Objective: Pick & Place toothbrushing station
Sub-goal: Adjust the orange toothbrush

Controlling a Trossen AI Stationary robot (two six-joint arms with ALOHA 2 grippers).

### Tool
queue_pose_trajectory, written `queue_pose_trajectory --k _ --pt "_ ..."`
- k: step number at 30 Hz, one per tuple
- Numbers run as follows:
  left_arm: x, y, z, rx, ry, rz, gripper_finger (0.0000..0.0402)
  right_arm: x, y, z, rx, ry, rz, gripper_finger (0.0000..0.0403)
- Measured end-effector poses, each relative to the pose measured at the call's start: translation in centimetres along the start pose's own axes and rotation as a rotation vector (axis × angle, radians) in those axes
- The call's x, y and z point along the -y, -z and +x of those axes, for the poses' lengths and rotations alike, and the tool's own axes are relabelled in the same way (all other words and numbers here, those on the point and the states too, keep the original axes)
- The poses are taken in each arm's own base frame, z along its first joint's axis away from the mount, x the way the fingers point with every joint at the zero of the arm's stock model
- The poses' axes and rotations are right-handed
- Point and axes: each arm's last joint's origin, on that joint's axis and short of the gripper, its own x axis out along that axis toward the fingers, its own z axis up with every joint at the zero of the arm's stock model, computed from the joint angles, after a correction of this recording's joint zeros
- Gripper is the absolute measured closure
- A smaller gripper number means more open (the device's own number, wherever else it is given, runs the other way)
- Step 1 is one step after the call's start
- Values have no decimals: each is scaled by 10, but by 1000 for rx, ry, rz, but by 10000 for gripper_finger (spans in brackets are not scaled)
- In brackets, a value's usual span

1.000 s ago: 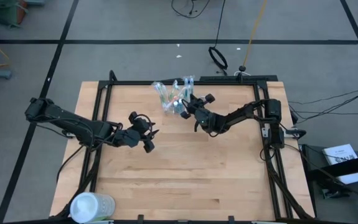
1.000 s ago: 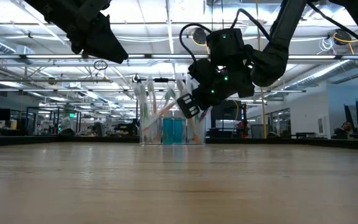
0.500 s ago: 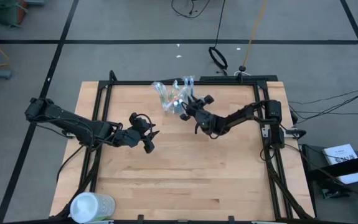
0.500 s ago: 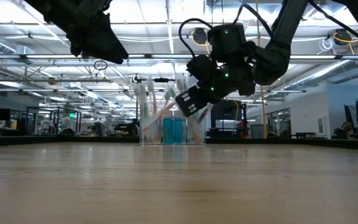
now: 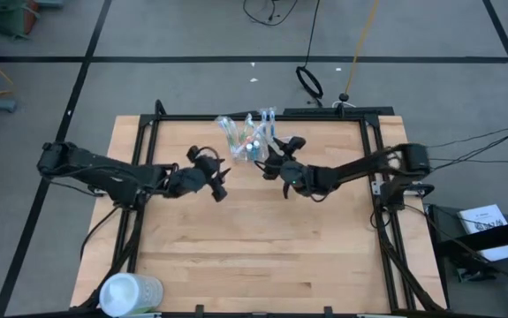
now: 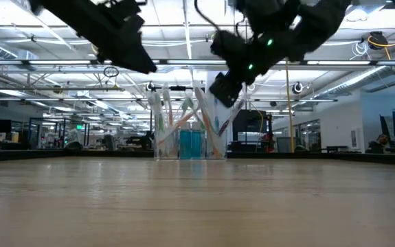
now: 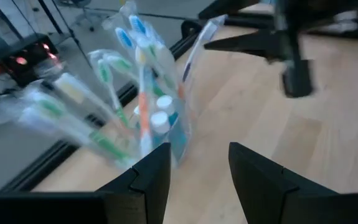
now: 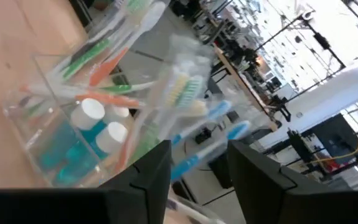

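Note:
The toothbrushing station (image 5: 246, 137) is a small clear cup standing on its base near the table's far edge. Wrapped toothbrushes fan out of its top, and blue tubes with white caps (image 8: 94, 121) stand inside. It also shows in the low view (image 6: 190, 134) and in the left wrist view (image 7: 147, 118). My left gripper (image 5: 221, 179) hangs open just left of the station, nothing between its fingers. My right gripper (image 5: 267, 161) is open just right of the station, above the table, its fingers pointing at the brushes.
A whitish translucent round container (image 5: 130, 293) lies at the near left corner. A black frame rail (image 5: 324, 115) runs along the far edge behind the station. The wood between the arms and the near edge is bare. My right arm (image 7: 284, 43) shows beyond the station in the left wrist view.
My left gripper has moved toward the far edge and rightward, closing on the station. My right gripper has risen beside the station while its arm stretched out lower over the table. The station has stayed where it was.

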Motion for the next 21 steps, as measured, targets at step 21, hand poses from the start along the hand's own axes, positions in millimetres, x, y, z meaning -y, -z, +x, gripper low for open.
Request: queue_pose_trajectory --k 21 --pt "-49 4 139 3 -106 15 234 87 -8 -82 -65 -130 321 259"
